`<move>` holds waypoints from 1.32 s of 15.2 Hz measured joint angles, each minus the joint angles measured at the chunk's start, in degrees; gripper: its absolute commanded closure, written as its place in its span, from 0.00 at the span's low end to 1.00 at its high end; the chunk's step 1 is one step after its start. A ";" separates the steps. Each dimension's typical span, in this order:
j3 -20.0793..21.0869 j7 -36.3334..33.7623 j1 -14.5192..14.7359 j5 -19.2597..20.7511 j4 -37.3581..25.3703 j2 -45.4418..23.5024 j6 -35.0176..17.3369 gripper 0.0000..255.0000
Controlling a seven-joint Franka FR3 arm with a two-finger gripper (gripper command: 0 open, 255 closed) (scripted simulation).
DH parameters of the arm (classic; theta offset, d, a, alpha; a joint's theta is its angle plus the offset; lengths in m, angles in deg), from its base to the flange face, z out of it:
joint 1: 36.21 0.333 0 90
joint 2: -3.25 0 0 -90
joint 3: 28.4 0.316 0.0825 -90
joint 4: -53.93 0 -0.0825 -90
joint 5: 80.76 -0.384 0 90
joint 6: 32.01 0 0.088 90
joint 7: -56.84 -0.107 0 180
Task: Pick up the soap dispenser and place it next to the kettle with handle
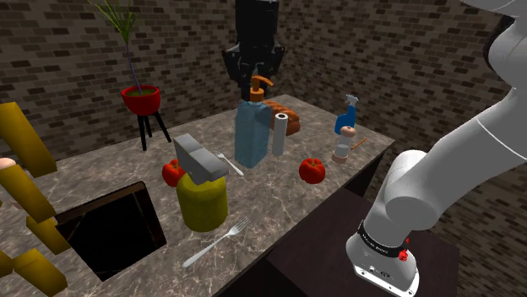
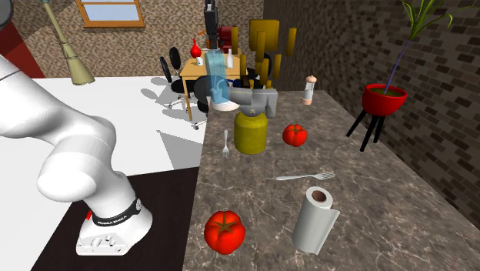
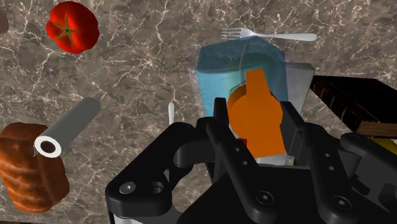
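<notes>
A translucent blue soap dispenser (image 1: 248, 135) with an orange pump (image 3: 256, 118) hangs upright from my gripper (image 1: 258, 83), whose black fingers are shut on the pump head. In the second exterior view the soap dispenser (image 2: 218, 81) hangs under the gripper (image 2: 211, 23), just behind the kettle and near the counter's edge. The kettle (image 1: 201, 201) has an olive-yellow body and a grey handle (image 2: 250, 97) and stands near a black book. In the wrist view the gripper (image 3: 254, 124) clasps the pump, and the grey handle (image 3: 299, 83) shows right beside the soap dispenser (image 3: 222, 76).
On the marble counter (image 1: 279, 198) lie two forks (image 1: 216, 242) (image 1: 226, 161), two tomatoes (image 1: 312, 170) (image 1: 172, 173), a paper towel roll (image 1: 279, 133), a bread loaf (image 1: 285, 112), a blue spray bottle (image 1: 346, 114) and a grinder (image 1: 340, 152). A black book stands beside the kettle; a potted plant (image 1: 140, 99) stands behind.
</notes>
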 measured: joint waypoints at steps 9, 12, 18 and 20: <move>10.84 -13.81 2.48 1.95 -10.68 -12.20 -1.64 1.00; 14.68 -19.12 4.10 4.38 -14.65 -17.78 -2.65 1.00; 20.91 -30.52 10.84 13.34 -28.78 -32.62 -0.32 1.00; 21.88 -33.80 14.35 16.60 -33.57 -37.38 0.83 1.00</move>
